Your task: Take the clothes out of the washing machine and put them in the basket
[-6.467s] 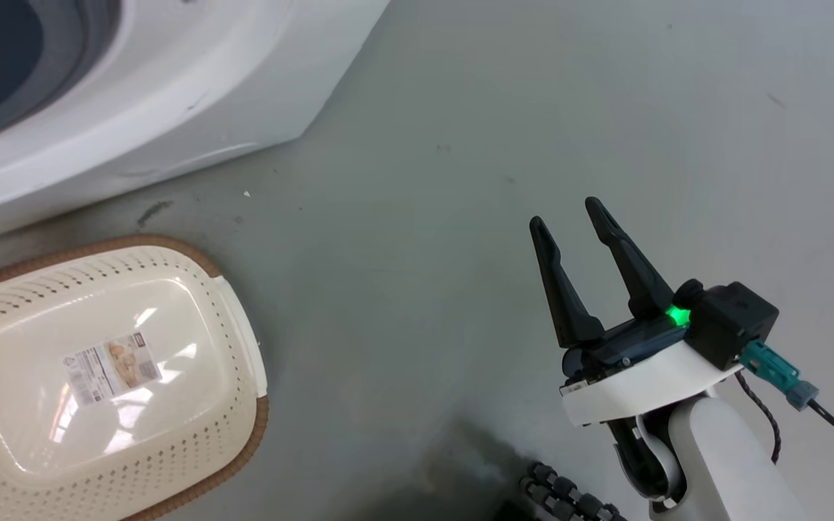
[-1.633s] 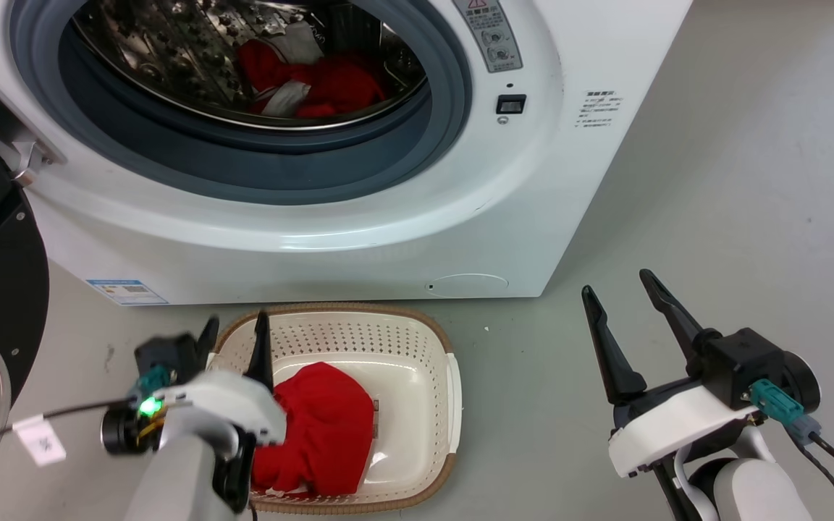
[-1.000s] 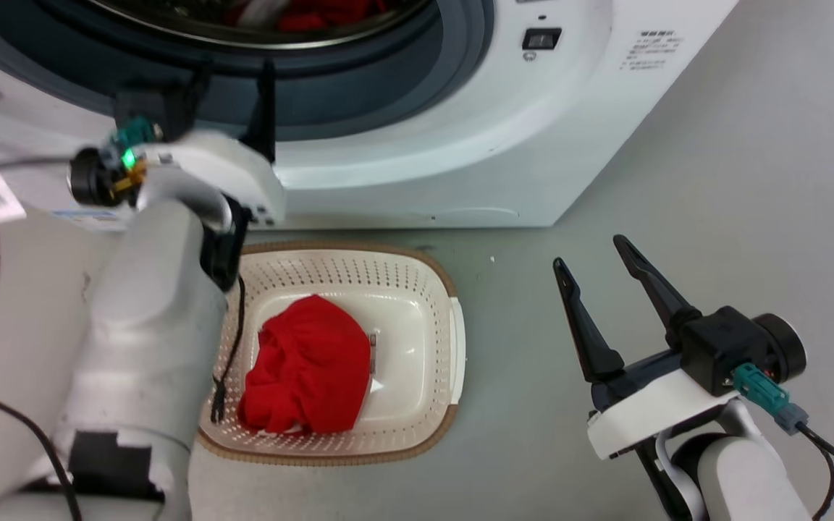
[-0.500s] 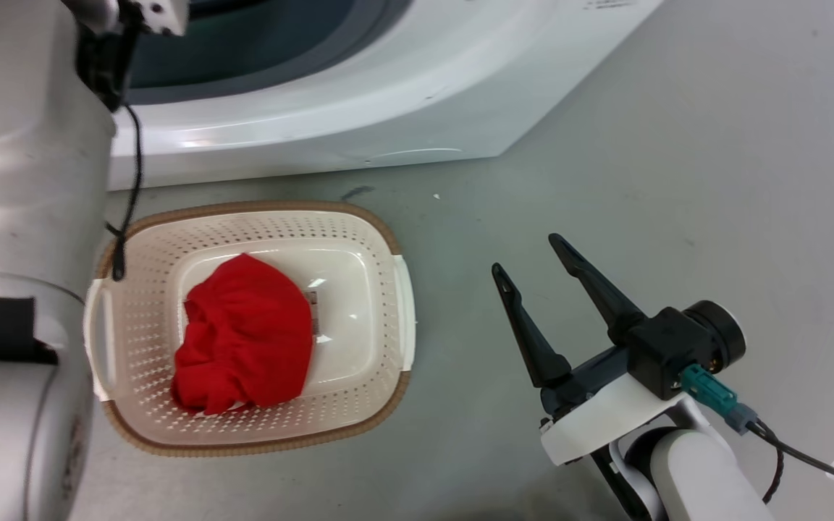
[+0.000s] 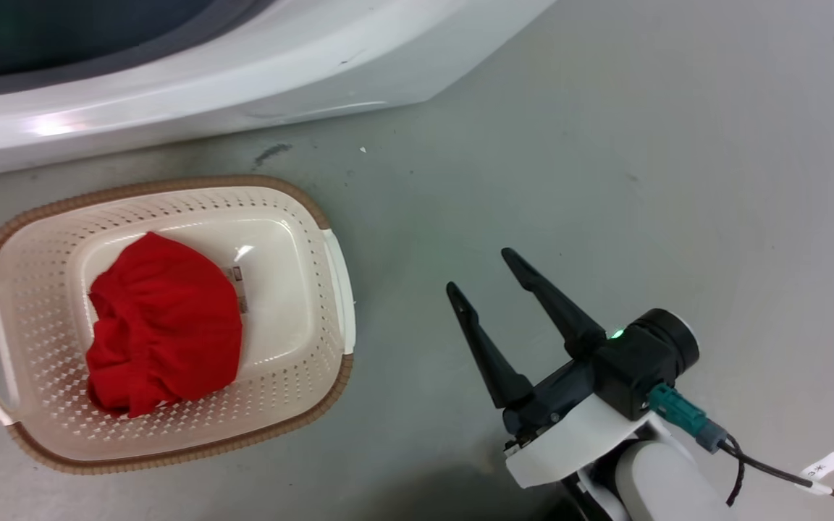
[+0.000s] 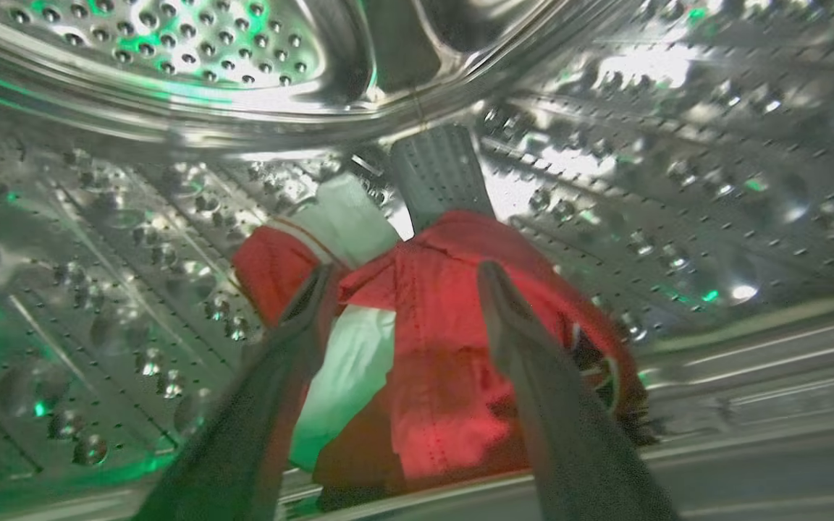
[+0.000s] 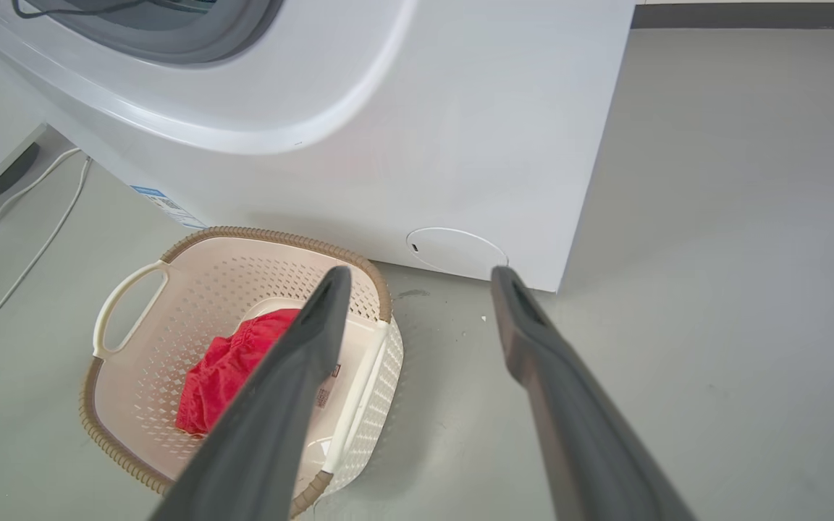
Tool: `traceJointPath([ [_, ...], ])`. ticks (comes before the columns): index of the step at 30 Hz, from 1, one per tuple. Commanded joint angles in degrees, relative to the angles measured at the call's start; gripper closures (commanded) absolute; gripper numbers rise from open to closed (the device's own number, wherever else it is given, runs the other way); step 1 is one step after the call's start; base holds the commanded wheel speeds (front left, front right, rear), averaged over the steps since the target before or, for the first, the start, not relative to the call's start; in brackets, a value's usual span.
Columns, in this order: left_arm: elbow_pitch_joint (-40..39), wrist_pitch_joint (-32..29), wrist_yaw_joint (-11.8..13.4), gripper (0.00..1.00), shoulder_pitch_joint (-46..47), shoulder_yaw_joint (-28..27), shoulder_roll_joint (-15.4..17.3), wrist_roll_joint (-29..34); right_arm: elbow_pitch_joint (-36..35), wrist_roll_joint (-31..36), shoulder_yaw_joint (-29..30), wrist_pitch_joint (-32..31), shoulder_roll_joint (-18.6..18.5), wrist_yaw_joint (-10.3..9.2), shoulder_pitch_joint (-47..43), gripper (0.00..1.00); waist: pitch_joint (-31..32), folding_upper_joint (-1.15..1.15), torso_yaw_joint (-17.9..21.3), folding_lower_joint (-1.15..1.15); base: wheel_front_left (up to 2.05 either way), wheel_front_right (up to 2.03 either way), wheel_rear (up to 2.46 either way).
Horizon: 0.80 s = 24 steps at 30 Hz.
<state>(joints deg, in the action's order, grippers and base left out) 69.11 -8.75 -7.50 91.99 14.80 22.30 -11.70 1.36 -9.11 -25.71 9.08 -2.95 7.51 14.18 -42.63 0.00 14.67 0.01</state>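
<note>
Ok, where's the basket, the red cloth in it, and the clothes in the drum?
basket (image 5: 200, 181): head view, far brown rim.
red cloth (image 5: 163, 322): head view, its middle.
clothes (image 6: 435, 344): left wrist view, middle red fold.

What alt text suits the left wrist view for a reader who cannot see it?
The left tool, open, reaches inside the perforated steel washing machine drum, its fingers spread before a bunched red and white garment lying in the drum.

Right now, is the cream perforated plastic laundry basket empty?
Not empty: one bunched plain red fabric garment lies on the bottom of the cream perforated plastic basket; part of the bottom is bare.
</note>
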Motion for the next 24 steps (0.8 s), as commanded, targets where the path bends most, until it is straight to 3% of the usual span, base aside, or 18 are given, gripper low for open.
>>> traceJointPath([
  [1, 0.6, -1.4, 0.0, 0.00, 1.1, 0.6, 1.0, 0.5, 0.0, -0.7, -1.0, 0.6, 0.1, -0.04, 1.0, 0.00, -2.0, 0.00, 1.6, -0.01, 0.00, 0.00, 0.00],
  [16, 3.4, -11.4, 1.0, 0.00, 1.5, 2.6, 5.7, 0.7, 0.4, -4.1, -7.4, 2.7, 0.1, -0.04, 0.2, 0.00, -5.2, 0.00, 6.1, -0.01, 0.00, 0.00, 0.00],
  [17, 3.5, -11.8, 1.2, 0.28, 1.4, 2.6, 5.8, 0.6, 0.5, -4.2, -7.6, 2.8, 0.1, -0.04, 0.1, 0.00, -5.3, 0.00, 6.3, -0.01, 0.00, 0.00, 0.00],
  [18, 3.4, -11.8, 1.5, 0.87, 1.5, 2.8, 6.1, 0.8, 0.6, -4.3, -7.7, 2.9, 0.1, -0.04, 0.1, 0.00, -5.4, 0.00, 6.5, -0.01, 0.00, 0.00, 0.00],
  [19, 3.3, -11.9, 1.7, 1.00, 1.5, 2.9, 6.2, 1.0, 0.7, -4.4, -7.7, 3.0, 0.1, -0.04, 0.0, 0.00, -5.5, 0.00, 6.7, -0.01, 0.00, 0.00, 0.00],
  [24, 1.4, -9.6, 3.0, 1.00, 2.2, 3.8, 7.1, 1.6, 1.0, -5.0, -8.1, 3.3, 0.1, -0.04, 0.5, 0.00, -5.9, 0.00, 7.3, -0.01, 0.00, 0.00, 0.00],
])
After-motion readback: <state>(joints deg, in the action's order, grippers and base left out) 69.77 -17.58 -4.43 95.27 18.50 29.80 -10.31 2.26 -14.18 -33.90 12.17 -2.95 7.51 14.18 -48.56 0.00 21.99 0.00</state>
